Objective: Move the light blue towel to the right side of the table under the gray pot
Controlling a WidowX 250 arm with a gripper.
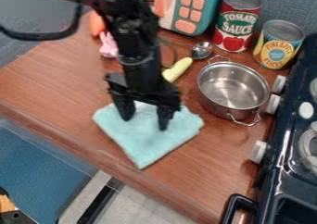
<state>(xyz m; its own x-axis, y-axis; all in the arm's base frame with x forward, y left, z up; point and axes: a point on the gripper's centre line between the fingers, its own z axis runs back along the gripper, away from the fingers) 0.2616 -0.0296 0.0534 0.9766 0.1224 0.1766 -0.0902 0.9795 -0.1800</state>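
Pincer (145, 119), black: spread, poised over the upper part of the light blue towel (145, 144); nothing visibly pinched. Contact with the cloth: cannot tell.

Light blue towel, one: roughly flat on the wooden surface (204, 177), to the left of the gray pot (232, 86) in view and apart from it; lowest corner near the front edge.

Hazards, as judged. First, an empty lift, from closing too high or from gathering no fold in so flat a cloth. Second, a slip in mid-carry, from too thin a pinch. Third, a hard press into the wood, from going too low. Fourth, a bunched or trailing towel, from a low drag, with a possible snag on the pot's near handle (250, 125) or on the white knob (259, 151) of the black stove (283, 144). (Destination probably the bare wood below the pot in view, rather than beneath its base.)

Placement relative to the pincer: directly underneath, extending past both tips, with the larger share toward the front edge and one corner out toward the pot's side.
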